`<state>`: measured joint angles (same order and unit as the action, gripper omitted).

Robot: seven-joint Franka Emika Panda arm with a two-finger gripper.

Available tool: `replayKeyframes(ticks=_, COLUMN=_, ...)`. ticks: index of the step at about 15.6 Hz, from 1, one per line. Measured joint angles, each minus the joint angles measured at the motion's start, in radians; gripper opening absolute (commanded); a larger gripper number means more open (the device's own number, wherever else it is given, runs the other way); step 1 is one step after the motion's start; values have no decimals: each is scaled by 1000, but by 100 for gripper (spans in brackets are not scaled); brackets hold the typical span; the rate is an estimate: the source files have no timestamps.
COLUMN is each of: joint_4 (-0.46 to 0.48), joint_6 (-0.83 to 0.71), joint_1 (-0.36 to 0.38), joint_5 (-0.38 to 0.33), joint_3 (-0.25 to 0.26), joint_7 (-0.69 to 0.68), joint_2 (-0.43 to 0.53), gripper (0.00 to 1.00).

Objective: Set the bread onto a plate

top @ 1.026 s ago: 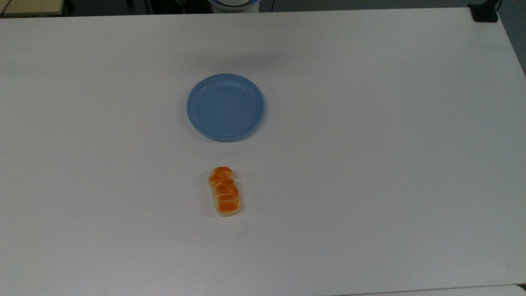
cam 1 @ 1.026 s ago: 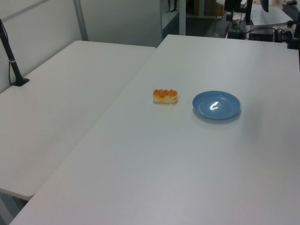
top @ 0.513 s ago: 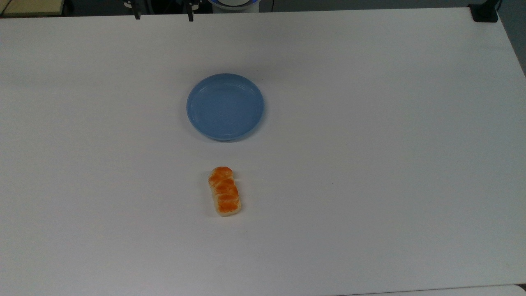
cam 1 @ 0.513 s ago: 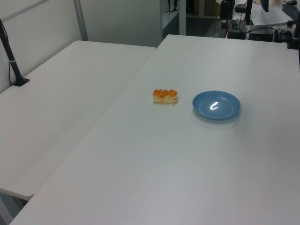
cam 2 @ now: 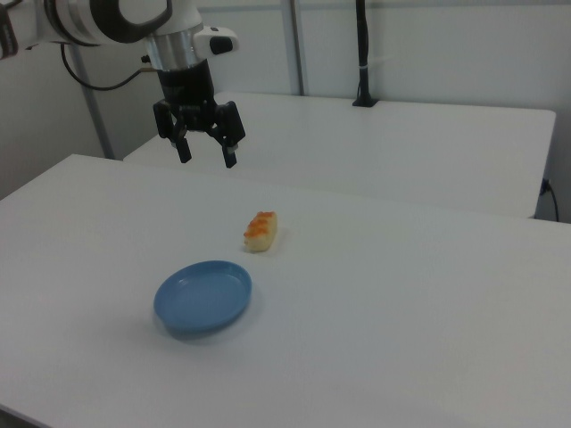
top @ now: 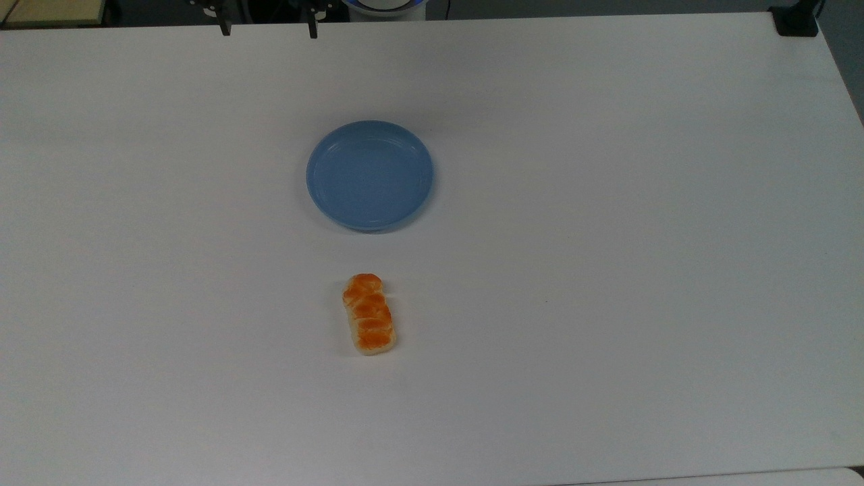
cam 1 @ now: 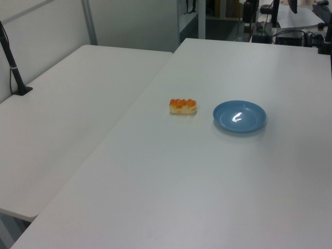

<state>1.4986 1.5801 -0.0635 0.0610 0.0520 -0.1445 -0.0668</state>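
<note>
One bread [top: 368, 314], one plate [top: 370, 175] and one gripper [cam 2: 207, 159] make up the scene on the white table [top: 607, 236].

In the right view the gripper hangs in the air from the arm [cam 2: 107, 20], its two dark fingers [cam 2: 228, 157] pointing downward and spread wide apart, with nothing between them. In the top view the two fingertips [top: 312, 30] peek in at the upper edge, again well separated.

The bread lies flat on the table with its orange-brown glazed top up. In the right view it sits below the open jaws and toward the right view's right, well apart from them and not touched by either finger. In the top view it lies far below the jaws, with the plate between the jaws and the bread.

The plate rests flat on the table and holds nothing. In the right view it sits below the jaws, nearer the camera than the bread. Bread and plate are near each other but do not touch; in the left view the bread [cam 1: 183, 106] lies to the left of the plate [cam 1: 239, 115].
</note>
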Motion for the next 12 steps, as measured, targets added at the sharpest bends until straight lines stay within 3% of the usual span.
replayKeyframes(ticks=7, joint_4=3, joint_6=48, joint_1=0, joint_5=-2, joint_3=1, joint_7=78, joint_2=-7, gripper=100)
replayKeyframes(ticks=12, joint_4=14, joint_6=300, joint_1=31, joint_5=-9, joint_3=-9, joint_7=121, joint_2=-167, gripper=100)
